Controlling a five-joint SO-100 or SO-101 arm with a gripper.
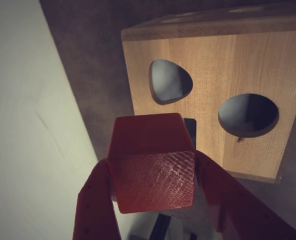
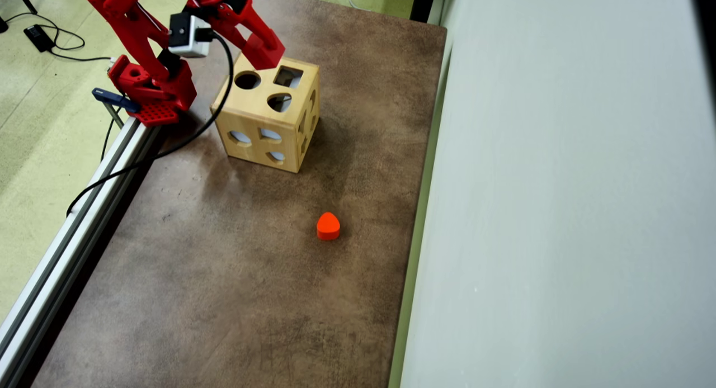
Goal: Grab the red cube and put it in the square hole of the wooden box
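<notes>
While the red cube (image 1: 153, 167) sits clamped between the two red fingers (image 1: 95, 200) of the gripper (image 1: 155, 197), the pick-up part looks finished. In the wrist view the cube hangs close above the top face of the wooden box (image 1: 238, 55). In the overhead view the gripper (image 2: 263, 47) is at the far edge of the box top, just left of the square hole (image 2: 288, 76). What remains, I'd judge, is aligning over that hole and letting go. An orange rounded-triangle block (image 2: 328, 226) lies untouched nearer on the table (image 2: 224, 298).
</notes>
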